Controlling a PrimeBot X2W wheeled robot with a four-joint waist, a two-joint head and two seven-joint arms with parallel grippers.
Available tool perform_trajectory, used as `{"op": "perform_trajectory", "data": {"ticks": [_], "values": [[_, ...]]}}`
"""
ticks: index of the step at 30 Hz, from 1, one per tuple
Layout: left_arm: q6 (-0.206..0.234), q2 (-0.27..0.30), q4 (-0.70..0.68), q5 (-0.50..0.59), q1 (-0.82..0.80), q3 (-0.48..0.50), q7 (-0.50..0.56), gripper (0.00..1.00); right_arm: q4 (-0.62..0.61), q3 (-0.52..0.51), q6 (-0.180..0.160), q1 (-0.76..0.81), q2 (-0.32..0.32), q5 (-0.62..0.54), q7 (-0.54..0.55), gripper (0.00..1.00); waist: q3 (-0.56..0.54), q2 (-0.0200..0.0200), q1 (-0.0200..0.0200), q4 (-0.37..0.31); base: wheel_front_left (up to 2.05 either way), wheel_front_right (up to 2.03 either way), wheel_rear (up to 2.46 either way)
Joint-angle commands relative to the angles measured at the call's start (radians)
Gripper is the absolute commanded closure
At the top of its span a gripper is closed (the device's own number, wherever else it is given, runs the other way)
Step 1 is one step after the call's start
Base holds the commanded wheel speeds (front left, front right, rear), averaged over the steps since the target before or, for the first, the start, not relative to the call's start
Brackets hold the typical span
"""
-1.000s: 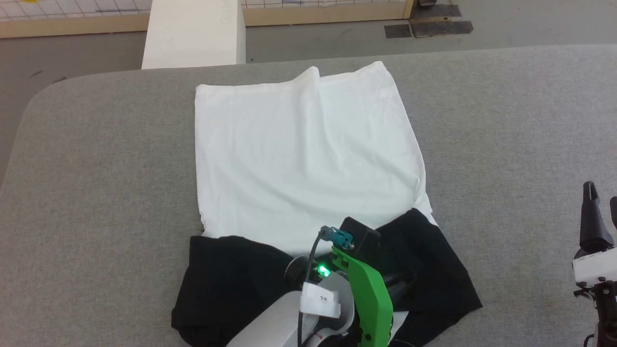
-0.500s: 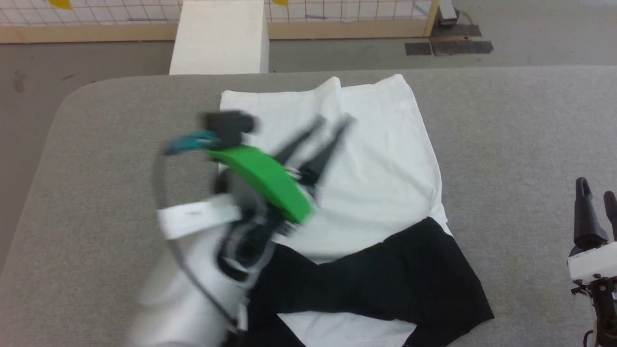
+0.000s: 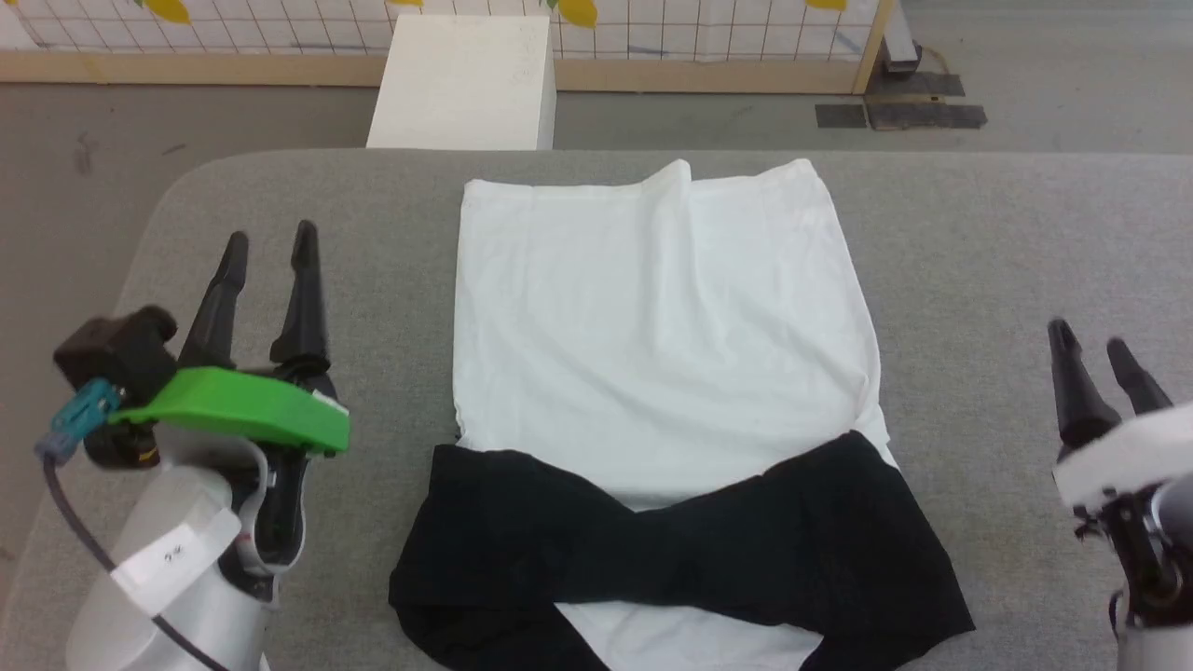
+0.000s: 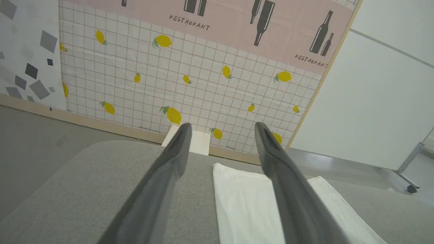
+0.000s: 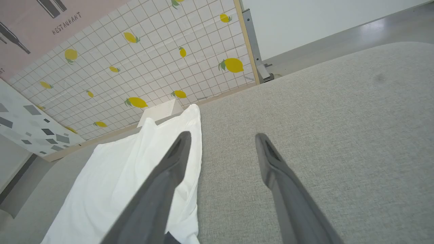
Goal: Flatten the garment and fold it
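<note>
The garment [image 3: 657,335] lies flat in the middle of the grey table [image 3: 1007,252]. Its white body stretches away from me, and both black sleeves are folded across its near end, crossing over each other. My left gripper [image 3: 268,243] stands open at the table's left side, well clear of the cloth, with nothing between its fingers. My right gripper [image 3: 1090,335] stands open at the right side, also apart from the cloth and empty. In the left wrist view the garment [image 4: 247,200] shows beyond the left gripper [image 4: 222,126]. In the right wrist view the garment [image 5: 129,176] lies left of the right gripper [image 5: 222,136].
A white block [image 3: 463,84] stands on the floor just past the table's far edge. A tiled lemon-print wall panel [image 3: 652,19] with a wooden base runs behind it. Bare grey tabletop lies on both sides of the garment.
My left gripper opened, let go of the black sleeve at the garment's near end, and swung back to the table's left side. The head camera has tilted up and shifted.
</note>
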Motion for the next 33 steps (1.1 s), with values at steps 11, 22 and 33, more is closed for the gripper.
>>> {"op": "perform_trajectory", "data": {"ticks": [11, 22, 33], "values": [[0.019, -0.030, -0.127, 0.036, 0.062, 0.076, -0.031, 0.00, 0.182, 0.024, -0.001, -0.446, -0.005, -0.203, 0.212, 0.00, 0.221, 0.0000, 0.0000, 0.039, 0.00, 0.00, 0.00], [-0.010, -0.075, -0.202, 0.036, -0.014, 0.108, -0.033, 0.00, 0.418, 0.004, -0.001, -0.888, -0.065, -0.467, 0.496, 0.00, 0.454, 0.0000, 0.0000, 0.163, 0.00, 0.00, 0.00], [-0.050, -0.111, -0.203, 0.057, -0.053, 0.134, -0.034, 0.00, 0.495, 0.091, -0.001, -1.040, -0.075, -0.617, 0.692, 0.00, 0.552, 0.0000, 0.0000, 0.209, 0.00, 0.00, 0.00]]}}
